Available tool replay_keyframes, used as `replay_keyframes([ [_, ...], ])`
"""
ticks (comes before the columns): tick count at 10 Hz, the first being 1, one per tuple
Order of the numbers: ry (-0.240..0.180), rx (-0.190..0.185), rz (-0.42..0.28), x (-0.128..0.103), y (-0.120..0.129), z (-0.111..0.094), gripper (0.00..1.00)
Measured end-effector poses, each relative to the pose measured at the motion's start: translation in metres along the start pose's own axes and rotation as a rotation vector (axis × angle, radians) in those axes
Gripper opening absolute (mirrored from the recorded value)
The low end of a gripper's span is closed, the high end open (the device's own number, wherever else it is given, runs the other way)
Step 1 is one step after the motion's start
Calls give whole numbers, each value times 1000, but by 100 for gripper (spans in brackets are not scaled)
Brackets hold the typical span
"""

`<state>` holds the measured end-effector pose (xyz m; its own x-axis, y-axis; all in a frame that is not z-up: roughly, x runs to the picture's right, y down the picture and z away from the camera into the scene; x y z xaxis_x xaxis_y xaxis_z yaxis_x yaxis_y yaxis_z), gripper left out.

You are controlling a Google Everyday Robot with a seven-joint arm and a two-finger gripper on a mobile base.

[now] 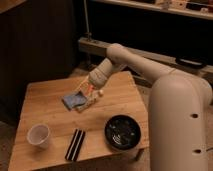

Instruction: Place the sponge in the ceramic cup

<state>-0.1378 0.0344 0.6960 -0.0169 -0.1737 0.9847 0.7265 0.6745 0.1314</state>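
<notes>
Gripper point(83, 94): centre of frame, over the table point(45, 102) — clamped on the sponge point(73, 101)
Sponge: at the gripper's tip, just left of a white bottle point(94, 99)
Cup point(39, 136): lower left (well apart from sponge)
Bowl point(122, 132): lower right — black

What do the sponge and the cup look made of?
Sponge: probably soft foam, matte blue-grey, wavy edges; the gripper, over the table, is shut on it. Ceramic cup: likely glazed ceramic, smooth white wall, pale inside.
</notes>
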Motion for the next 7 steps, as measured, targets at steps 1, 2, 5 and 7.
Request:
replay_keyframes([
  [1,-36,-10,-31,-8,-7,12,0],
  [2,-59,-19,-51,-12,-9,18,0],
  [5,-155,-73,-140,-38,-21,50,0],
  [7,-218,-118,-210,-60,-32,74,0],
])
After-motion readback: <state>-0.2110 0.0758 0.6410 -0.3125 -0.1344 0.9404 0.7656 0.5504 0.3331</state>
